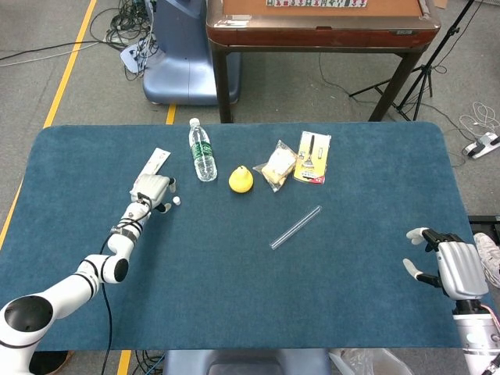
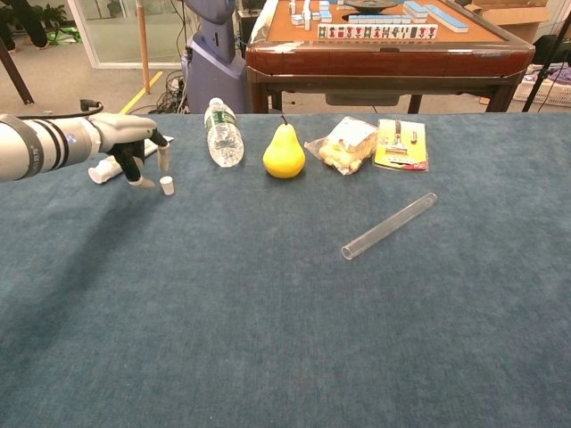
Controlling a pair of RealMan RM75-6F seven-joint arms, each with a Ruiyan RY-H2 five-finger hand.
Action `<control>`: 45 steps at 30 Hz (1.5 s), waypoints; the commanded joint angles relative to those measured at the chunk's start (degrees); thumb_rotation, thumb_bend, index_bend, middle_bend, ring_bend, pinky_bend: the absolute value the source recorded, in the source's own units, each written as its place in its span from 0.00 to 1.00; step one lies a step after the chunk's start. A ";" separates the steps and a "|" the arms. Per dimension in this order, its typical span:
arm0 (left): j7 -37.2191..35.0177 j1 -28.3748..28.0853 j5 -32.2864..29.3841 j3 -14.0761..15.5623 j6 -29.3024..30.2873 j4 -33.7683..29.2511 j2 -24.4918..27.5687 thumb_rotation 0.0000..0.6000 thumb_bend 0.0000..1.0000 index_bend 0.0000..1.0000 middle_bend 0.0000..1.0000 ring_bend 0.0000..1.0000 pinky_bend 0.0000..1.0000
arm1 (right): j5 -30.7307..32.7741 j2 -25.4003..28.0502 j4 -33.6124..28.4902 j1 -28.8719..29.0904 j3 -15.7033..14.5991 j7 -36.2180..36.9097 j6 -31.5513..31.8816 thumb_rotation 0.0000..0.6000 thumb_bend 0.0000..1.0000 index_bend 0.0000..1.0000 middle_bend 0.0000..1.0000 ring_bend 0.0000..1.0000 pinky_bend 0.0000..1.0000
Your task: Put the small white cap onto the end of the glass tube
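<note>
On the blue surface [image 1: 234, 297], the small white cap [image 2: 166, 185] stands just beside the left hand [image 2: 134, 147], whose fingers hang apart above it, holding nothing. Well apart to the right lies the glass tube [image 2: 390, 226]. At the near right edge, the right hand [image 1: 449, 266] hovers half open, fingers spread.

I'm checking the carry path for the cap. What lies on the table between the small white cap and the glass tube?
Only bare blue cloth: the chest view shows nothing between the small white cap and the glass tube. The pear and water bottle sit behind that line.
</note>
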 commanded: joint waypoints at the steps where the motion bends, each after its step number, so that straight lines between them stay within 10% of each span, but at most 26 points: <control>1: -0.09 0.10 0.42 -0.34 -0.34 0.64 -0.55 1.00 0.24 0.42 1.00 1.00 1.00 | 0.08 0.04 0.03 0.00 0.02 0.07 -0.06 1.00 0.24 0.40 0.46 0.51 0.44; 45: -2.53 -0.05 5.29 -4.64 -2.83 6.20 -4.47 1.00 0.23 0.51 1.00 1.00 1.00 | 0.78 0.44 -0.15 -0.46 0.19 0.10 -0.19 1.00 0.24 0.40 0.46 0.52 0.44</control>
